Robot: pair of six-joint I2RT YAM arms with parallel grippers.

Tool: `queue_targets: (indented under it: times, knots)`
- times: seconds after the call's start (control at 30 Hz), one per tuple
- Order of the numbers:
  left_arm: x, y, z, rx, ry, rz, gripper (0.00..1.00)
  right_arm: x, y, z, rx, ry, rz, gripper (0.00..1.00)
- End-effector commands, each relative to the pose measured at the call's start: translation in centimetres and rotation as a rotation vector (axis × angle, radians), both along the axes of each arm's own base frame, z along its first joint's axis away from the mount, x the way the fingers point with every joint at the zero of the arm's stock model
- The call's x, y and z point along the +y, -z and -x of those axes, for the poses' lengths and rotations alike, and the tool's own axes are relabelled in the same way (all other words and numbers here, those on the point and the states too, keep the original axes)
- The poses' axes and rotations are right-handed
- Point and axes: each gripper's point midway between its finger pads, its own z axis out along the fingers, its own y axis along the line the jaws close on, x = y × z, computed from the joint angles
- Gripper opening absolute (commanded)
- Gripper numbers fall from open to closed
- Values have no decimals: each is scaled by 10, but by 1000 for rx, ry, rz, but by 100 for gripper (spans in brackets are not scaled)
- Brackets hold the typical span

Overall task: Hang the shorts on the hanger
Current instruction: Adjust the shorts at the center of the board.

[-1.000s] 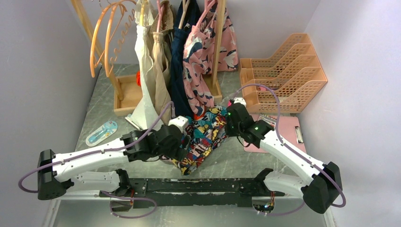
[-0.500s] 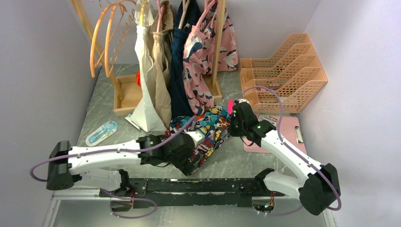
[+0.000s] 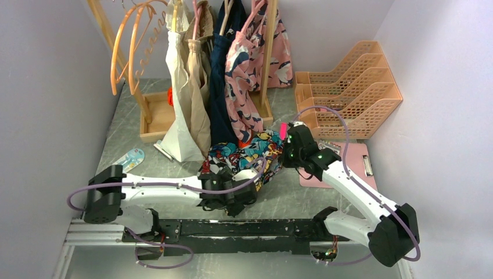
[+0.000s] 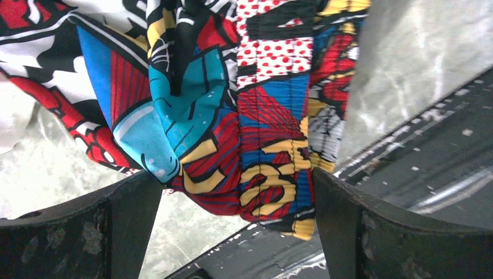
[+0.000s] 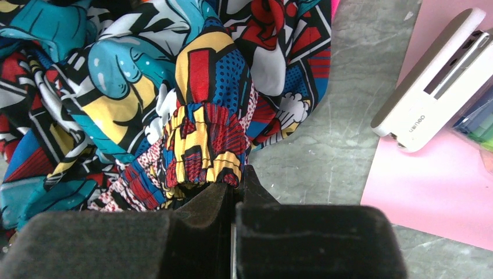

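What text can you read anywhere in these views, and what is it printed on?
"deli": on the white stapler lying on the pink board, right wrist view.
Yellow comic lettering on the shorts: broken up by folds, no whole word readable.
Blue-and-white item at the table's left: any print is too small to read.

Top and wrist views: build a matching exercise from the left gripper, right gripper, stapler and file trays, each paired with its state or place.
1. left gripper
2. right gripper
3. white stapler
4. orange file trays

A. lying on the pink clipboard
B. shut on the waistband of the shorts
C. at the far right of the table
D. jaws apart, printed fabric between them

Pairs: 1-D, 2-B, 3-A, 4-C
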Motion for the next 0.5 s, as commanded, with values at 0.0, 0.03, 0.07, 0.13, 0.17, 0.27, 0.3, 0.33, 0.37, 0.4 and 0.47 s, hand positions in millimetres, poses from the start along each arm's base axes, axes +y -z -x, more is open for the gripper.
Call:
queue_targets:
  times: [0.0, 0.03, 0.07, 0.13, 0.17, 0.27, 0.3, 0.33, 0.37, 0.4, 0.47]
  knots:
    - [14, 3, -16, -103, -63, -85, 99, 4, -10, 3, -8, -14, -46, 0]
    - [16, 6, -16, -106, -66, -95, 98, 5, -12, 4, -8, -18, -51, 0]
    - [17, 9, -17, -108, -67, -102, 97, 5, -14, 5, -10, -19, -54, 0]
    - [19, 13, -19, -120, -81, -113, 94, 5, -18, 6, -15, -25, -58, 0]
    - [20, 12, -20, -126, -87, -114, 92, 5, -20, 6, -18, -26, -59, 0]
    - [19, 5, -23, -145, -102, -90, 84, 4, -23, 7, -22, -26, -57, 0]
    - [18, 2, -24, -153, -105, -79, 80, 3, -24, 8, -22, -27, -57, 0]
    - [19, -1, -25, -162, -107, -72, 77, 3, -25, 8, -24, -26, -56, 0]
    - [20, -4, -26, -171, -112, -68, 75, 3, -26, 8, -25, -26, -57, 0]
    - [21, -7, -28, -178, -121, -63, 73, 3, -27, 8, -28, -26, -60, 0]
    - [22, -13, -29, -188, -125, -54, 74, 3, -28, 8, -32, -23, -63, 0]
